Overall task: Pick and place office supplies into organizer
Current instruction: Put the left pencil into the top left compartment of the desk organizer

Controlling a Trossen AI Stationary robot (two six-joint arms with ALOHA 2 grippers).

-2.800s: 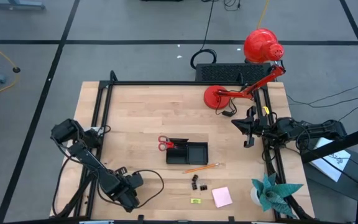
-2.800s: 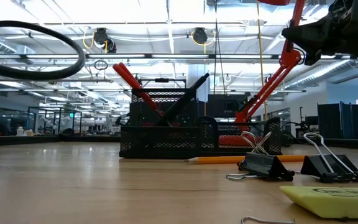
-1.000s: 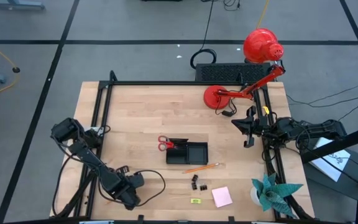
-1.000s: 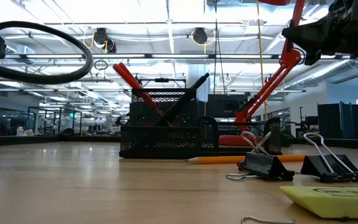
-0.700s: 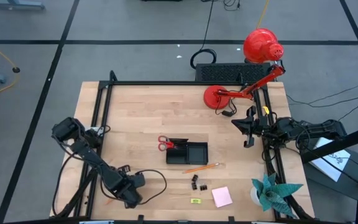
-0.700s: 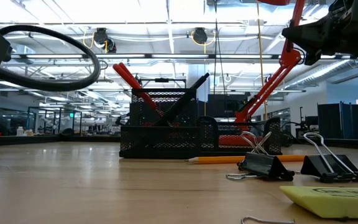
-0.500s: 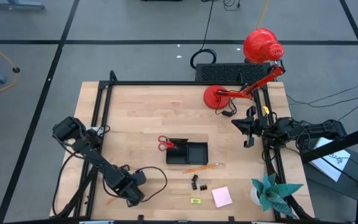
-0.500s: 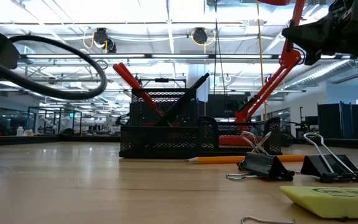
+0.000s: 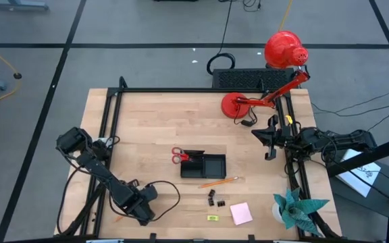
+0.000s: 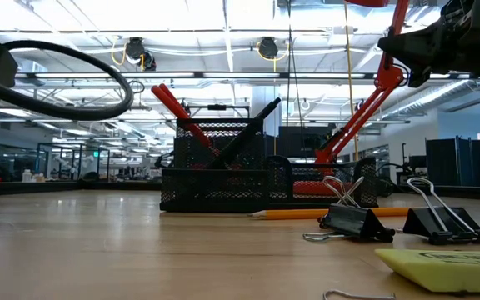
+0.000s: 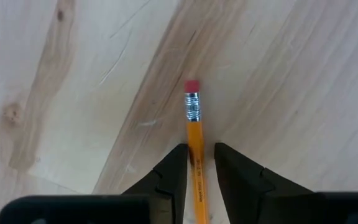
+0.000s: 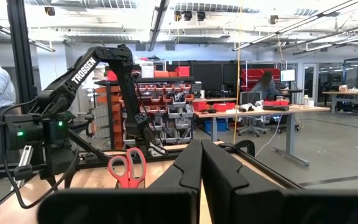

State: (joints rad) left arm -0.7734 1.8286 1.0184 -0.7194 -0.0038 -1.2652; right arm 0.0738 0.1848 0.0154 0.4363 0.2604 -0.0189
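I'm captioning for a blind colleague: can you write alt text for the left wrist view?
The left end effector straddles a yellow pencil with its two dark fingers, pink eraser pointing away. Pale wooden table fills the background.

Both arms are dark, near-black, built of jointed tubular links with bulkier rounded housings at the joints. The left arm (image 9: 96,170) carries a black cable looping loose beside its wrist. The left tool (image 11: 197,167) ends in two matt black fingers (image 11: 169,174) with angular, stepped inner faces. The right arm (image 9: 323,142) has a small yellow marking near its wrist housing. The right tool (image 12: 201,163) has two smooth, flat-sided black fingers. White "TROSSEN" lettering runs along the left arm's link, and a green indicator light glows on its housing.
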